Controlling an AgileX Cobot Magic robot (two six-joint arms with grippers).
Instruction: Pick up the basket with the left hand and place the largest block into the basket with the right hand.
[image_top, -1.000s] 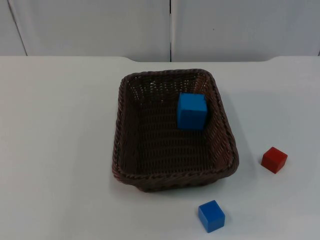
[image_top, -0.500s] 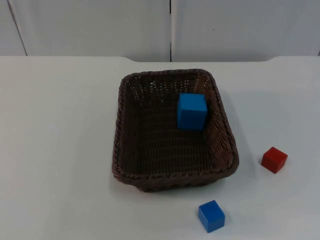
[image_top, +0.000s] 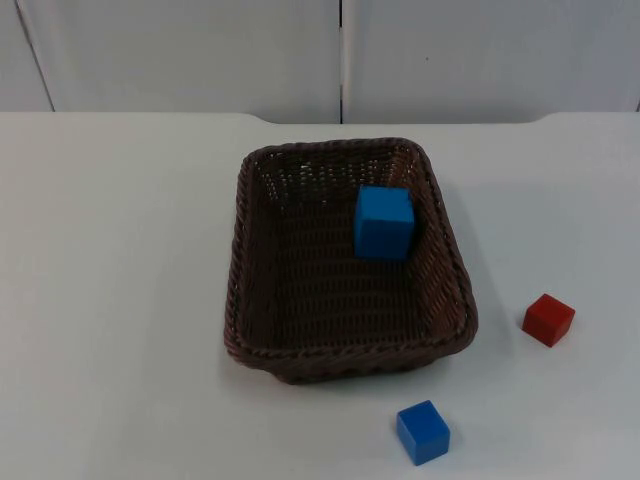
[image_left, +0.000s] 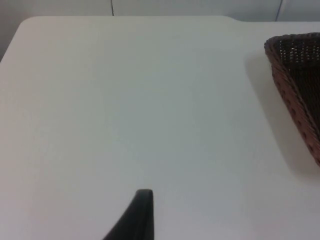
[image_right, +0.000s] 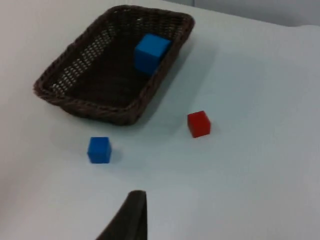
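Note:
A brown wicker basket (image_top: 262, 300) stands on the white table, mid-picture in the top view. The largest block, a blue cube (image_top: 384, 222), lies inside it against the right wall near the far corner. My left gripper (image_left: 142, 202) hangs over bare table, apart from the basket's rim (image_left: 295, 65), and holds still. My right gripper (image_right: 136, 202) is moving and turning well back from the basket (image_right: 75, 92), with the big blue cube (image_right: 151, 51) in sight inside it.
A small blue cube (image_top: 423, 432) lies in front of the basket's right corner, and a red cube (image_top: 548, 319) to its right. The right wrist view has the same small blue cube (image_right: 99, 149) and red cube (image_right: 199, 123). A grey partition wall (image_top: 200, 55) closes the far side.

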